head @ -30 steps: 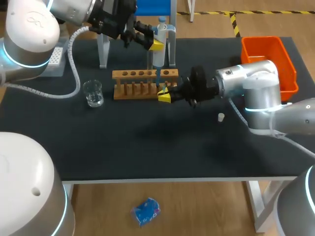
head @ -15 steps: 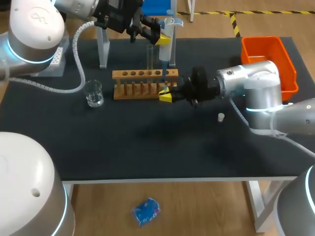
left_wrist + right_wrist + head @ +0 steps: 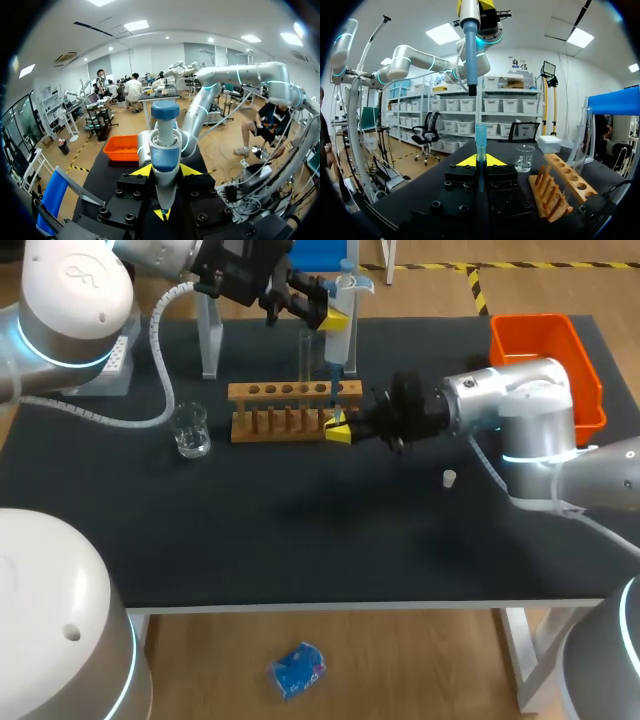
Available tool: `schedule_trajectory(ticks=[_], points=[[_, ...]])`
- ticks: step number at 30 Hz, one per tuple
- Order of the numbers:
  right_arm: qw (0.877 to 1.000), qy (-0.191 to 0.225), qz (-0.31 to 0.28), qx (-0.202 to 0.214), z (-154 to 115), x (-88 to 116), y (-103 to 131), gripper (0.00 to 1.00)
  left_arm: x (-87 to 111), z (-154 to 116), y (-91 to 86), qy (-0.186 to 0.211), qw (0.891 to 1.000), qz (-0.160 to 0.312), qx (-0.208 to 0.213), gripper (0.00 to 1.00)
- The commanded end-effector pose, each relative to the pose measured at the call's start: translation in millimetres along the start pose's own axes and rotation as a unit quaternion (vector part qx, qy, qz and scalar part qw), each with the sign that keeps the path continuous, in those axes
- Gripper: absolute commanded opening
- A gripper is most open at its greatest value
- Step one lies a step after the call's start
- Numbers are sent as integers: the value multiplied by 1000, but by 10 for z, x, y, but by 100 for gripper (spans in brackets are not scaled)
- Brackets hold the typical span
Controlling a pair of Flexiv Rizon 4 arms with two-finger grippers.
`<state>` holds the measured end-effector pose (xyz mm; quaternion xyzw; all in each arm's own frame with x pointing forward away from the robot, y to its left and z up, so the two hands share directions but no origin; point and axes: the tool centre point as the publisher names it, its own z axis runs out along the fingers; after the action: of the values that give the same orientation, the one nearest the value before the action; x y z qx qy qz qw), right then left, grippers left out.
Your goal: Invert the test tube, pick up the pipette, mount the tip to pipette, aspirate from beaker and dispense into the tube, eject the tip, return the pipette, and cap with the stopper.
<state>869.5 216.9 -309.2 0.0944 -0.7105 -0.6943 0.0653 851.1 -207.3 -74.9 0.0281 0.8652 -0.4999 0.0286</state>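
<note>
My left gripper (image 3: 318,308) is shut on the blue and white pipette (image 3: 338,328) and holds it upright above the far end of the wooden rack (image 3: 290,412). In the left wrist view the pipette (image 3: 165,150) fills the gap between the fingers. My right gripper (image 3: 338,430) is at the rack's right end, shut on a slim blue pipette tip (image 3: 480,142) that points upward. The pipette's nozzle (image 3: 470,60) hangs just above that tip without touching it. A clear test tube (image 3: 303,355) stands in the rack. The glass beaker (image 3: 189,430) is left of the rack, and the white stopper (image 3: 450,478) lies at the right.
An orange bin (image 3: 545,365) stands at the back right. A grey tip box (image 3: 110,358) is at the back left. A clear pipette stand (image 3: 210,340) rises behind the rack. In the right wrist view the rack (image 3: 555,187) lies beside my gripper, the beaker (image 3: 524,157) beyond it.
My left gripper has carried the pipette up and to the right, over the right gripper. The right gripper has shifted slightly up and to the right, with the tip still in it.
</note>
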Motion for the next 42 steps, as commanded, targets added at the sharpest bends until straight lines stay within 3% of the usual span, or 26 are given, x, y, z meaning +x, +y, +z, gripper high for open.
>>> schedule_trajectory(ticks=[1, 42], points=[[1000, -4, -13, -1, 16, 17, 63, 0, 0, -8, -11, 0, 1000, -1, -2, 0], [997, 2, -78, 19, 67, -15, 232, 0, 0, -8, -11, 0, 1000, -1, -2, 0]])
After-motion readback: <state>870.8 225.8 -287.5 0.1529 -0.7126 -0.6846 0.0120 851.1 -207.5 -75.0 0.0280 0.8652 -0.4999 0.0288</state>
